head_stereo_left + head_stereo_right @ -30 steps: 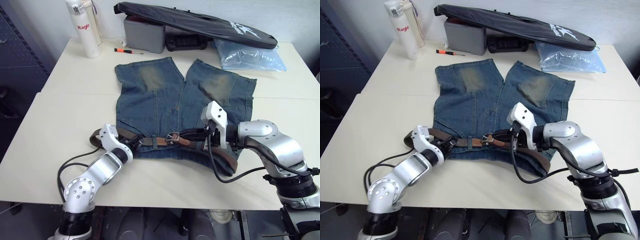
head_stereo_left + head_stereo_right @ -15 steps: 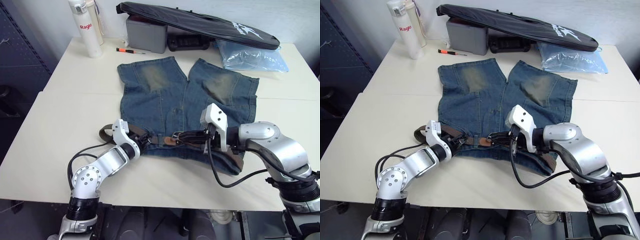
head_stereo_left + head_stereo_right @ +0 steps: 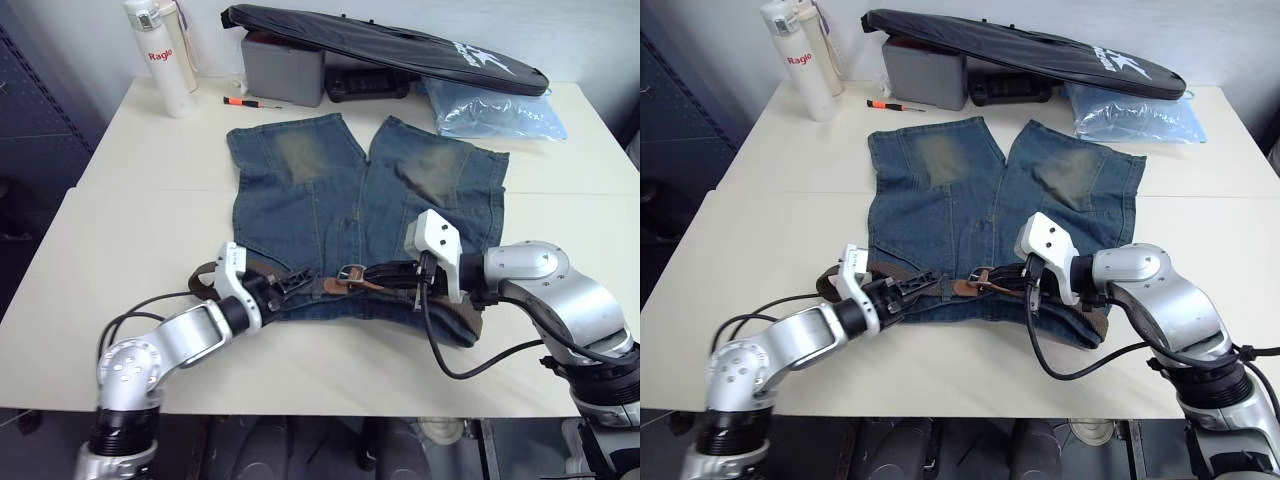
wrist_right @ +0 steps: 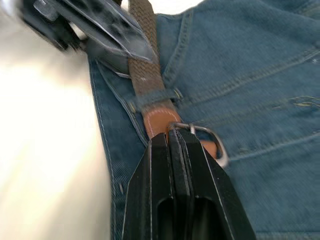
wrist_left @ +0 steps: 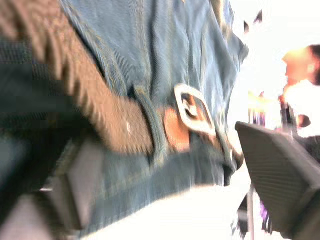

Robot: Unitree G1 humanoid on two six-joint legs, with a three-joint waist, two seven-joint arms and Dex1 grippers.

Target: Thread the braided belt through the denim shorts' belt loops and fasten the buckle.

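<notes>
Right wrist view: right claw (image 4: 176,134) stays pressed together at buckle (image 4: 200,137); left claw state unclear.

Faded blue denim shorts (image 3: 330,215) with yellowish worn patches lie on a cream tabletop (image 3: 120,230), crossed by a dark-brown braided belt (image 4: 142,60) with tan leather tip and silver-grey buckle (image 4: 207,142), beside black hands and a white bottle (image 3: 152,55) with red lettering.
</notes>
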